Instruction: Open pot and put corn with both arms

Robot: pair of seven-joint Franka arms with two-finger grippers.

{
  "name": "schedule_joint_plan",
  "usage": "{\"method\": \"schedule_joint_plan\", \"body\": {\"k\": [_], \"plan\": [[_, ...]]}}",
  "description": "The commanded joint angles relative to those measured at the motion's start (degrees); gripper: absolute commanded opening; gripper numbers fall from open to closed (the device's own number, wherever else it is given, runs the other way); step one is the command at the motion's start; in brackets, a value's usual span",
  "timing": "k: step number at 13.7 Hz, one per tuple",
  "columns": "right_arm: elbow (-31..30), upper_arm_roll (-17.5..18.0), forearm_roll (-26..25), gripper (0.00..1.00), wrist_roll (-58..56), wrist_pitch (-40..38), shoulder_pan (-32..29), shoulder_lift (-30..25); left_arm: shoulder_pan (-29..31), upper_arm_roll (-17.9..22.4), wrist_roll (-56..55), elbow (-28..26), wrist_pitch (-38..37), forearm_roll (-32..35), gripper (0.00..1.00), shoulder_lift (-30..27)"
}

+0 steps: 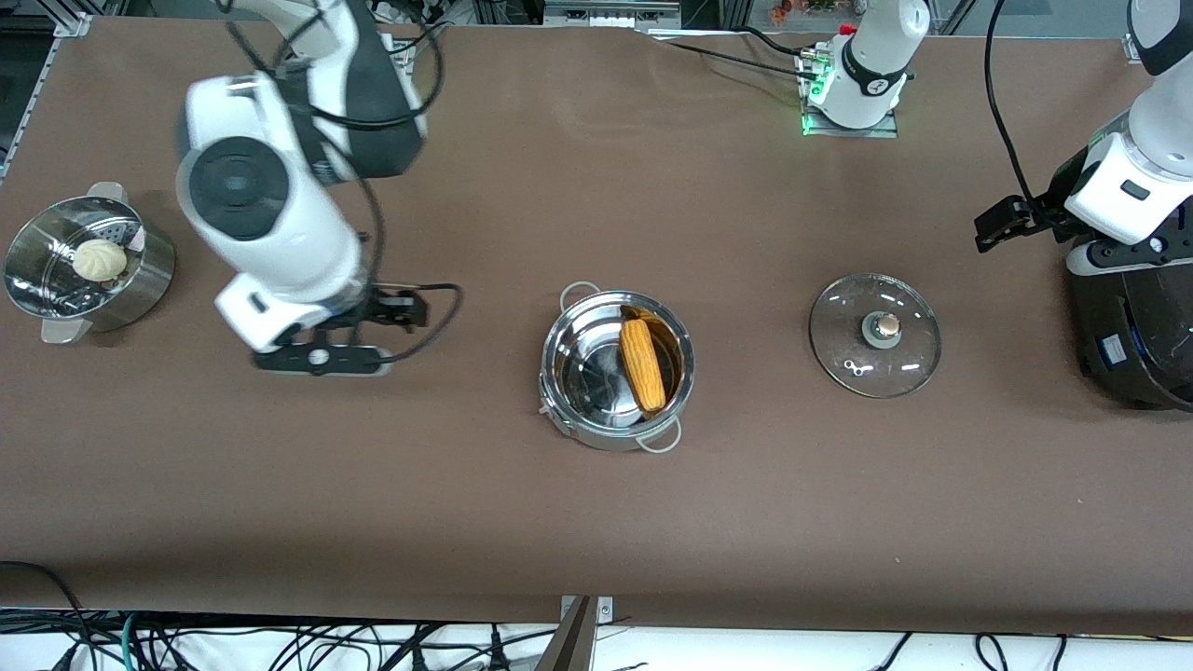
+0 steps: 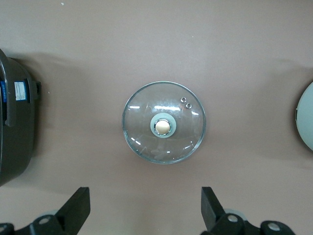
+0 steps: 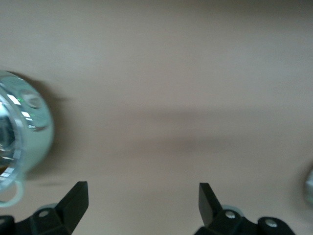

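Note:
The steel pot [image 1: 596,391] stands open in the middle of the table. The yellow-orange corn [image 1: 643,364] lies inside it against the wall. The glass lid [image 1: 874,334] with its tan knob [image 1: 886,324] lies flat on the table beside the pot, toward the left arm's end. In the left wrist view the lid [image 2: 164,122] lies off the tips of the open, empty left gripper [image 2: 145,210]. That gripper [image 1: 1081,253] hangs high by the black cooker. My right gripper [image 1: 312,343] is open and empty [image 3: 143,205] over bare table beside the pot [image 3: 19,142].
A steel steamer pot [image 1: 140,280] with a white bun [image 1: 100,260] stands at the right arm's end. A large black cooker [image 1: 1137,335] stands at the left arm's end and shows in the left wrist view [image 2: 14,122].

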Motion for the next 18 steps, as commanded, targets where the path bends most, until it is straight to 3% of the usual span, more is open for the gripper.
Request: {"method": "schedule_joint_plan", "body": {"k": [1,3,6,7,11,18], "plan": [[-8.46,2.27,-0.05,1.00,-8.61,-0.25,-6.26,-7.61,0.30,-0.33,0.49,2.00,-2.08,-0.38,1.00,0.83],[-15.84,9.97,-0.57,1.00,-8.80,2.29,-15.20,-13.49,0.39,-0.33,0.58,2.00,-2.17,-0.38,1.00,0.74],[-30.85,26.75,-7.67,1.00,-8.19,12.73,-30.05,-23.59,0.39,-0.33,0.67,2.00,-2.17,-0.38,1.00,0.74],[-34.21,29.42,-8.48,1.00,-8.10,14.59,-33.84,-26.06,0.39,-0.33,0.58,2.00,-2.17,-0.38,1.00,0.74],[-35.38,30.85,-7.78,1.00,-7.57,9.62,-38.45,-31.87,0.39,-0.33,0.58,2.00,-2.26,-0.38,1.00,0.66],[-35.47,30.59,-7.78,1.00,-7.66,7.14,-39.15,-32.41,0.39,-0.50,2.50,2.09,-4.71,-0.38,1.00,0.57]]}}
